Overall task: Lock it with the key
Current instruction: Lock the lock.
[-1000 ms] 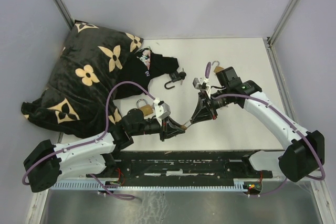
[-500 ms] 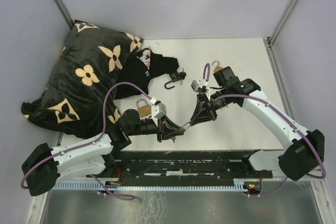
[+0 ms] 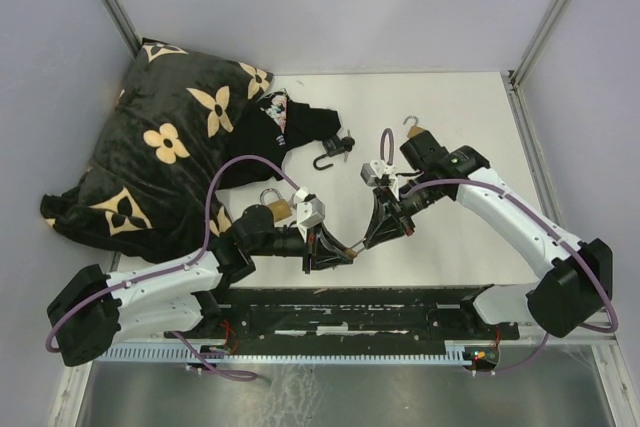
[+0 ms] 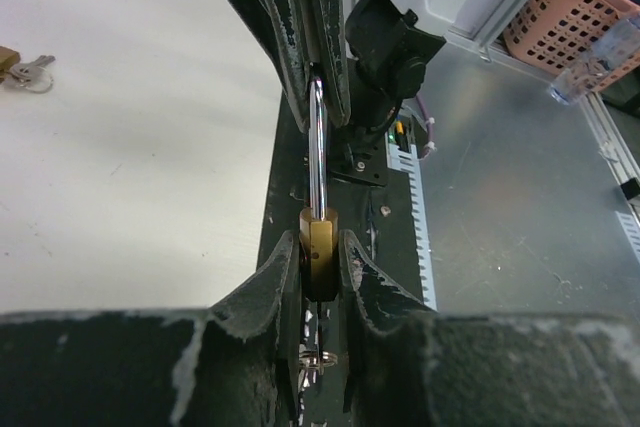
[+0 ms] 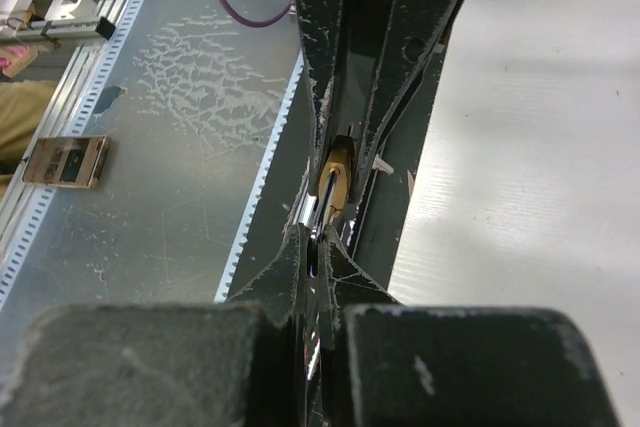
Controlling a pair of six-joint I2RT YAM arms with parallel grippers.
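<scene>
Brass padlock (image 4: 320, 259) body pinched in left gripper (image 4: 320, 247), shackle (image 4: 317, 172) pinched by right gripper (image 4: 318, 115)

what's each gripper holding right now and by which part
One brass padlock, shared: the left gripper clamps its body, the right gripper pinches its shackle.

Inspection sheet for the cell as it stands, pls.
Surface: white table, bare patches look clean.
Job's things: brass padlock held between both grippers; key not clearly seen.
Clutter: open black padlock, second brass padlock, flowered blanket, loose keys.
Grippers: left gripper shut on the padlock body; right gripper shut on its shackle.
Cables: purple cables looped along the arms, no snag seen.
Surroundings: pink basket off the table.
</scene>
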